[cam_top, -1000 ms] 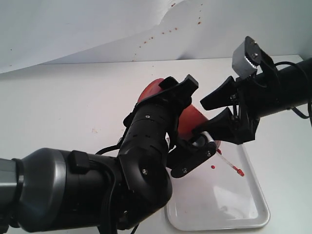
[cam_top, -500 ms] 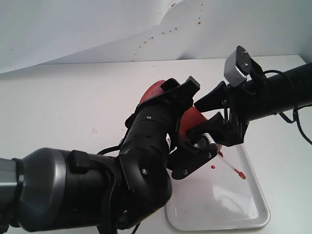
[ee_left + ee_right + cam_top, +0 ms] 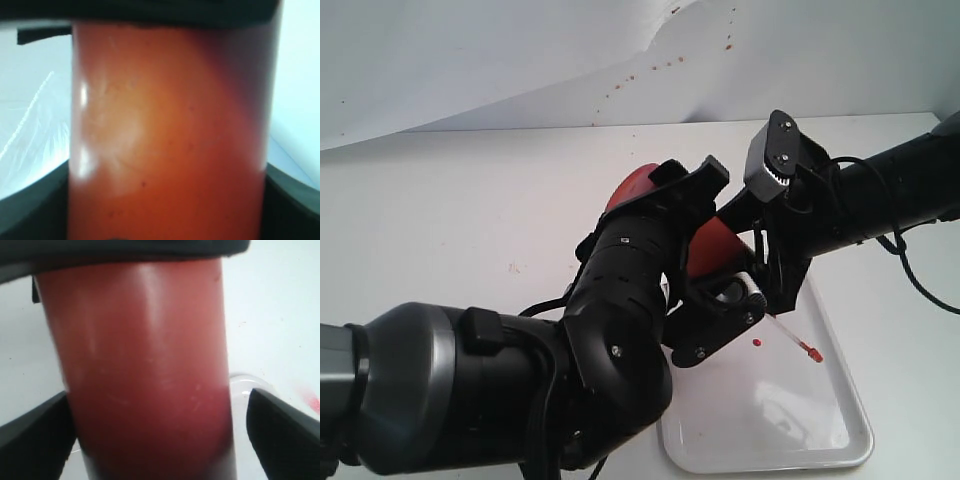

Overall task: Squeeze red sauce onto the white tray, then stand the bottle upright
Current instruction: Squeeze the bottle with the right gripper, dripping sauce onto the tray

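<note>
The left gripper (image 3: 710, 250) clamps the bottle (image 3: 630, 188) firmly, tipped nozzle-down over one end of the white tray (image 3: 820, 432). The right gripper (image 3: 757, 250) straddles the bottle with its jaws wide, one finger (image 3: 282, 432) clear of the wall. A small blob of red sauce (image 3: 757, 343) sits on the tray near the dangling cap (image 3: 812, 352).

exterior: high, looks down over left arm (image 3: 470, 390), white tray (image 3: 790, 420) at 4 o'clock | wrists: very close, both share bottle (image 3: 170, 140)
</note>
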